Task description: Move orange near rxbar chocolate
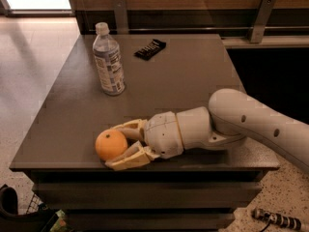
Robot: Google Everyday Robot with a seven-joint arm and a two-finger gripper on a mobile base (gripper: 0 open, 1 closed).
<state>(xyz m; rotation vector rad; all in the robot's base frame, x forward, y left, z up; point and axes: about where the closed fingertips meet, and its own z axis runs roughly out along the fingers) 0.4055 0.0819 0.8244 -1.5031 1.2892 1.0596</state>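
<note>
Orange (110, 144) sits nr front-left corner of counter (188, 81), resting on the surface. Pincer (115, 146) fingers press both its sides, so it looks gripped for a lift. Water bottle (108, 62) stands toward the back-left. Rxbar chocolate (150, 49) lies by the back edge, well apart from the orange, so the carry should skirt the bottle. Arm comes in from the right edge.

Water bottle (109, 64) stands upright on the dark table (193, 81).
</note>
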